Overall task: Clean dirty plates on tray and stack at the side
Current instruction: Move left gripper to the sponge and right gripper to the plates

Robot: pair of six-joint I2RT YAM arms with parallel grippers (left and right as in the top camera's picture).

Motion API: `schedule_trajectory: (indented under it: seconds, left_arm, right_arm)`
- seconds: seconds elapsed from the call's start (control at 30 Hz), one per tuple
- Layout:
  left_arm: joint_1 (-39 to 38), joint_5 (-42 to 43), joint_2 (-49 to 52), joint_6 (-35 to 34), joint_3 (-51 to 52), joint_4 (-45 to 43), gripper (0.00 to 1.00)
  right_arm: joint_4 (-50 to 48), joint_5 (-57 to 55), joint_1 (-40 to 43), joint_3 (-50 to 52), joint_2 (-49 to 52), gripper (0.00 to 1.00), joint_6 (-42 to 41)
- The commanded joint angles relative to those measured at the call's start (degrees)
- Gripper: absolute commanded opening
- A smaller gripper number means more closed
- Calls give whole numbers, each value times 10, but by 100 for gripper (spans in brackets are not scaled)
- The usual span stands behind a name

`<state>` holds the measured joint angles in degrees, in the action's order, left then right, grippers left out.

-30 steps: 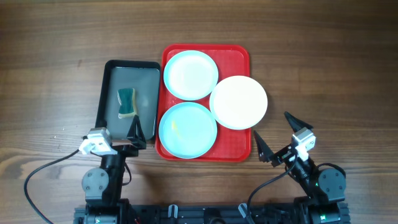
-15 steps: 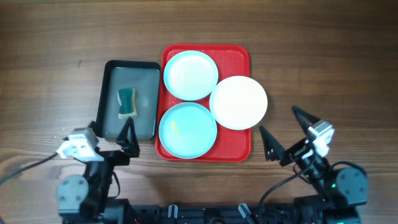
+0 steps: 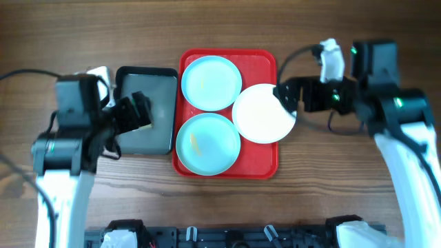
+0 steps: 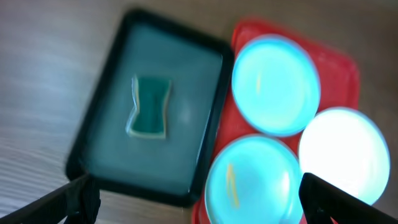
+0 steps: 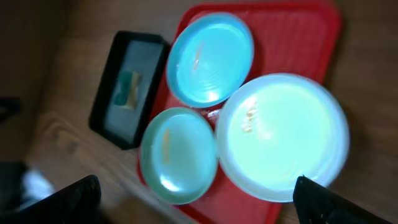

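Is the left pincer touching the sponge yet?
Apart. Left wrist view: the sponge lies in the dark pan, bare pan floor separating it from the open left pincer.

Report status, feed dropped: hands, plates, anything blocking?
Left hand open over black pan, right hand open by white plate. Three plates on red tray, white overhanging right rim. Nothing blocking.

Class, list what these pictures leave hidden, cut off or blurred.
Overhead: the left pincer largely covers the sponge.
Overhead: the right pincer overlaps the rim of the white plate.
Left wrist: blur smears marks on the blue plates.
Right wrist: the bottom edge crops the red tray.
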<state>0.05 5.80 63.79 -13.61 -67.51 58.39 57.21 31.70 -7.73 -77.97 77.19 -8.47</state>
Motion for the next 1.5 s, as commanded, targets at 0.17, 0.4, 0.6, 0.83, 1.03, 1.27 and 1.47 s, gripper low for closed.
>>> schedule_trajectory:
  seconds: [0.17,0.4,0.6,0.83,1.03,1.27,1.47]
  left_arm:
    - [-2,53,114,10,-11,0,96]
    - [-2,37,138,5,-11,-8,68]
    - [-2,-83,155,-69,-10,-31,69]
    - [-2,-85,214,-80,-10,-37,69]
    - [-2,-85,241,-88,-10,-43,70]
    - [-2,-85,241,-92,-10,-54,70]
    - [-2,-85,241,-92,-10,-54,70]
  right_arm:
    - [51,-24,-36,-11,125,50,-48]
    - [43,-181,-116,-3,126,57,-75]
    - [38,-184,-162,-3,127,58,-83]
    - [32,-237,-234,1,165,59,-117]
    - [-10,-266,-275,30,205,48,-142]
    - [-56,-263,-284,55,266,27,-142]
    - [-58,-228,-284,58,288,17,-142]
